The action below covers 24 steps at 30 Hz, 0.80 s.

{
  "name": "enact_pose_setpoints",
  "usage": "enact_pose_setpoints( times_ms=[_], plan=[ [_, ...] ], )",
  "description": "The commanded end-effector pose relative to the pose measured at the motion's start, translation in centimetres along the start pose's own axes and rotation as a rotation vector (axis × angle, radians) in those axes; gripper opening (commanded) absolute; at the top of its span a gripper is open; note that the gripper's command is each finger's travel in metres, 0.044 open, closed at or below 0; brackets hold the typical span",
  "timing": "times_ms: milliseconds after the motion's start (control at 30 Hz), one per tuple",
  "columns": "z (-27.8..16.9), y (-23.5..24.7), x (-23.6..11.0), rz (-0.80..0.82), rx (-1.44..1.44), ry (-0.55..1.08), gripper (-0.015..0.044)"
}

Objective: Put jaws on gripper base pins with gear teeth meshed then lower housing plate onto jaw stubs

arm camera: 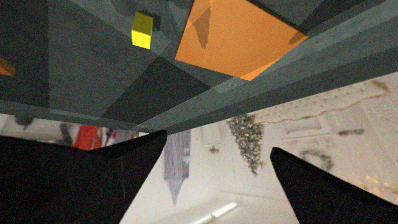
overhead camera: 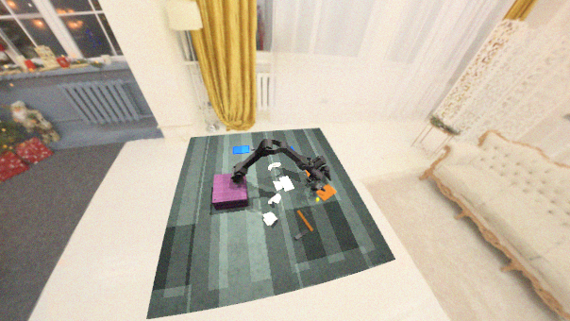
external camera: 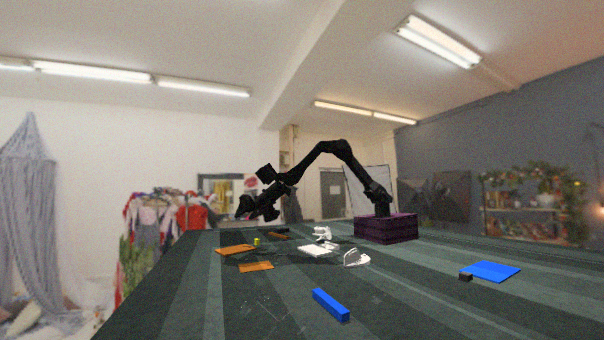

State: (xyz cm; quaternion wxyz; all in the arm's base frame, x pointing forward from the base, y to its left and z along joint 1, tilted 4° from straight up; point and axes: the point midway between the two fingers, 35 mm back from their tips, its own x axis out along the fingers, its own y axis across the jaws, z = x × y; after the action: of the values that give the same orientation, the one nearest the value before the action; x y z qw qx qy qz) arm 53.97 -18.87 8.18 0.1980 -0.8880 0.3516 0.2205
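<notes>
Top view: white parts lie about nine o'clock of gripper, perhaps base and plate, too blurred to sort. Risk: low swing back clips them, scattering jaws before meshing. Fingers nearly fully spread, holding nothing, above mat.

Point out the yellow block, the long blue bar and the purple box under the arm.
Yellow block (arm camera: pixel 142 32) (overhead camera: pixel 317 199) (external camera: pixel 257 241): wrist, top, exterior; visible middle.
Blue bar (external camera: pixel 330 305): exterior; upper face.
Purple box (overhead camera: pixel 229 189) (external camera: pixel 385 228): top, exterior; top face, side wall.
</notes>
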Motion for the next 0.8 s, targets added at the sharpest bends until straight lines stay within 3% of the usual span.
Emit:
enact_pose_setpoints(
  times_ms=[0, 767],
  plan=[
    [0.2, 1.3, -0.4, 0.016, 0.05, -0.032, 0.044],
    [1.6, 9.2, -3.2, 0.158, 0.349, -0.187, 0.044]
  ],
)
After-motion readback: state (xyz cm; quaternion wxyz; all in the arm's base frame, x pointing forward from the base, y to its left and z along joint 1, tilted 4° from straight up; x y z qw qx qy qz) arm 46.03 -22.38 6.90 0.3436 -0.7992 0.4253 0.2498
